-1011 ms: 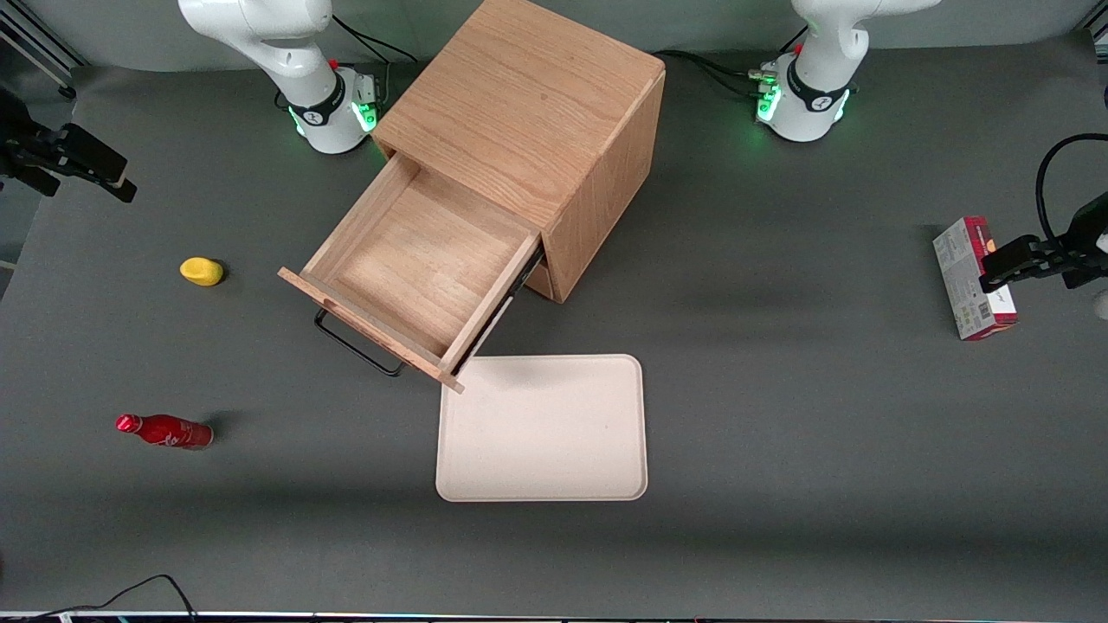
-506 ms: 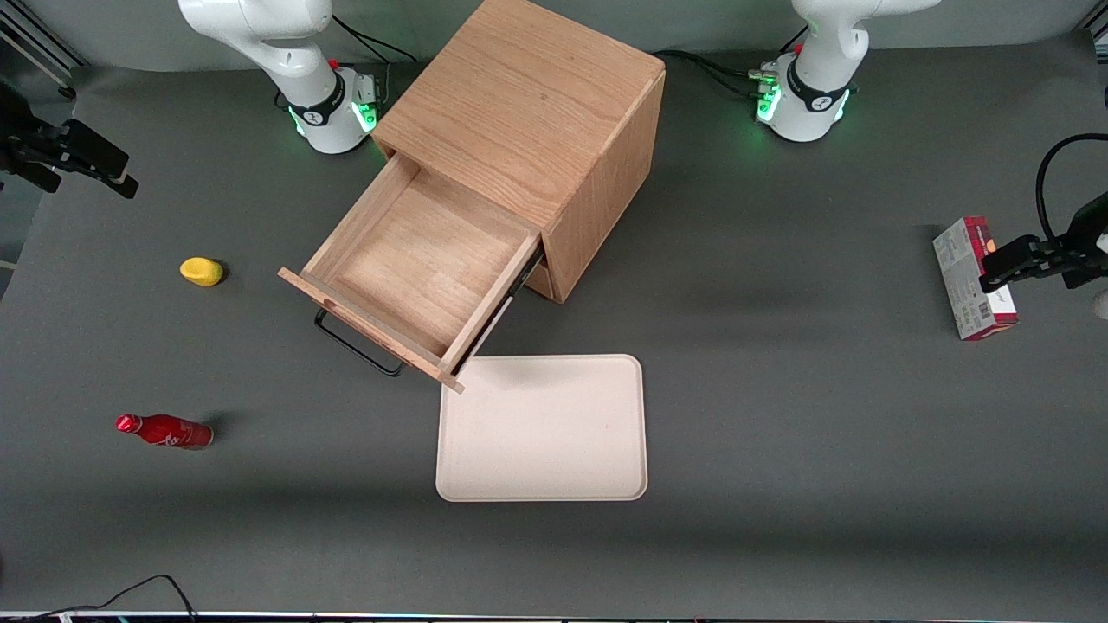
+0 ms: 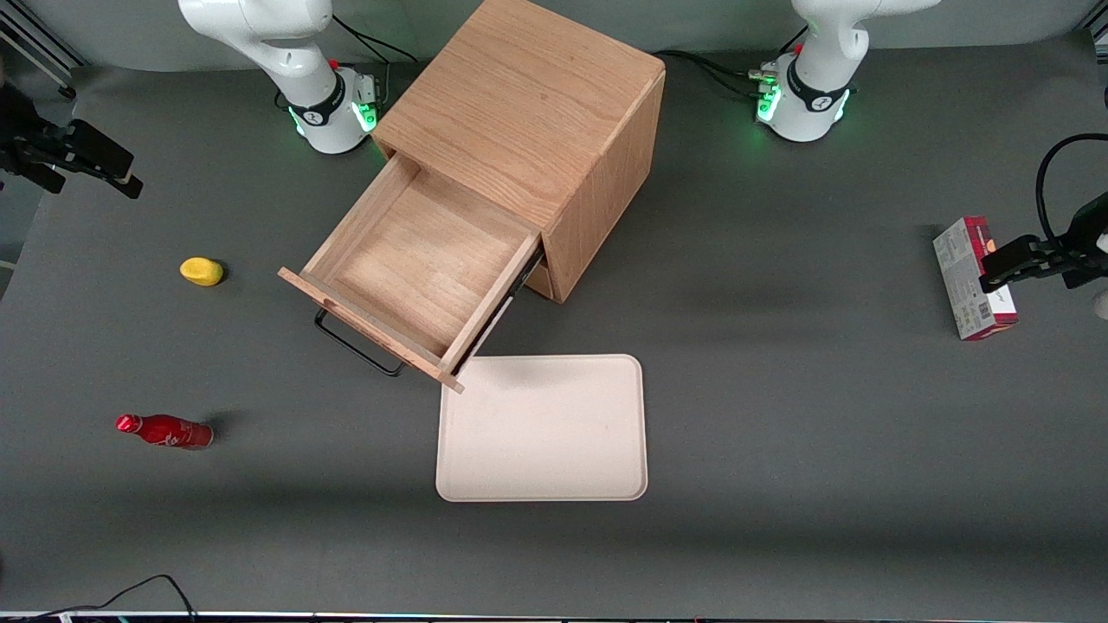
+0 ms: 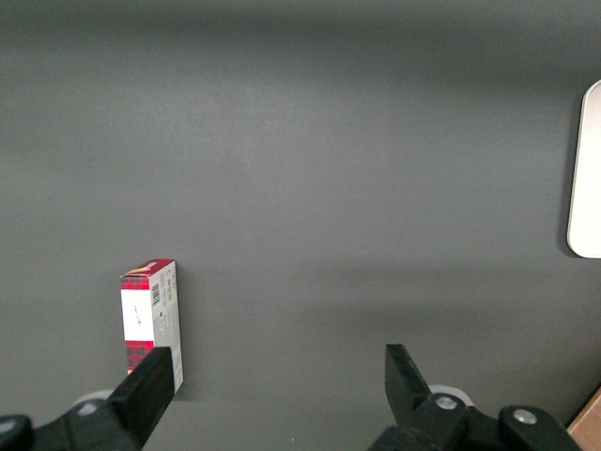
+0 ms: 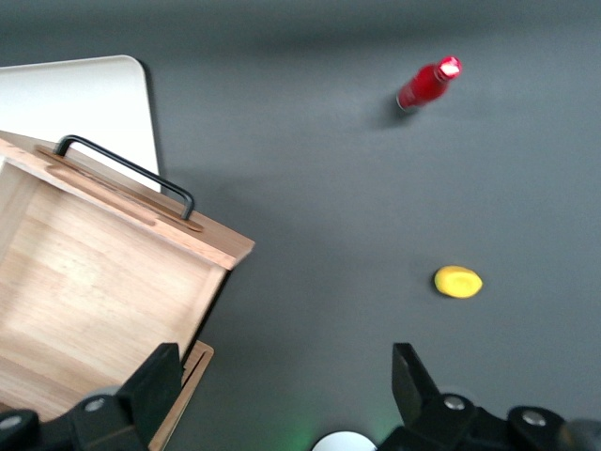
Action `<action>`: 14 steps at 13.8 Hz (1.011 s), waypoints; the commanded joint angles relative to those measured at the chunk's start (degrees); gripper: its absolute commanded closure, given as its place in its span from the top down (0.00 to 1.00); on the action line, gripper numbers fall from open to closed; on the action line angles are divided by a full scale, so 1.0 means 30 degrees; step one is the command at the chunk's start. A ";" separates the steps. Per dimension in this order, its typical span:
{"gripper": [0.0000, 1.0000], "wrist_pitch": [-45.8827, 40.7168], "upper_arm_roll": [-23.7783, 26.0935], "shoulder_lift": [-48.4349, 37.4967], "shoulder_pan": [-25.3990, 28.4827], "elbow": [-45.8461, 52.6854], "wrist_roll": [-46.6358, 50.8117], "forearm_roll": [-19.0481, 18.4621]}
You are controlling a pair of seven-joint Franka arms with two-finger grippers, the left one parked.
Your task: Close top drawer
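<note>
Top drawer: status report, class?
End effector open, high above the table, holding nothing. Top drawer fully out, empty, handle untouched. Tray near its front corner.

top drawer (image 3: 415, 268) pulled out of cabinet (image 3: 528, 112), tray (image 3: 544, 428) nearer camera

The top drawer (image 3: 420, 268) is seen pulled well out of the oak cabinet (image 3: 528, 112), toward 7 o'clock in the front view. It is a shallow light-wood box, standing open with a bare wooden floor. A thin black bar handle (image 3: 355, 346) is fixed to its flat front panel (image 3: 368, 329).

The gripper (image 3: 121, 177) is held well clear of the drawer, at the working arm's end of the table (image 3: 779, 415), with its fingers (image 5: 413, 376) spread apart.
</note>
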 commanded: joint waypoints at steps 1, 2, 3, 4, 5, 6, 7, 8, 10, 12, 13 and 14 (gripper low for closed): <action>1.00 -0.1316 0.1628 0.3763 0.0410 0.5182 0.0223 -0.0176; 1.00 -0.1612 0.1779 0.5024 0.0644 0.6765 0.0455 -0.0206; 1.00 -0.1644 0.1809 0.5936 0.0966 0.7999 0.1038 -0.0177; 1.00 -0.1645 0.1839 0.6728 0.1201 0.8853 0.1247 -0.0206; 1.00 -0.1645 0.1839 0.7142 0.1377 0.9267 0.1249 -0.0235; 1.00 -0.1616 0.2013 0.7204 0.1437 0.9272 0.1278 -0.0235; 1.00 -0.1615 0.2131 0.7205 0.1438 0.9243 0.1278 -0.0293; 1.00 -0.1673 0.2190 0.7205 0.1438 0.9213 0.1220 -0.0265; 1.00 -0.1994 0.2365 0.7118 0.1467 0.9213 0.0608 -0.0177; 1.00 -0.2288 0.2922 0.7234 0.1408 0.9271 -0.2716 -0.0352; 1.00 -0.2289 0.2952 0.7321 0.1437 0.9272 -0.5085 -0.0324; 1.00 -0.2260 0.2952 0.7409 0.1409 0.9301 -0.8038 -0.0323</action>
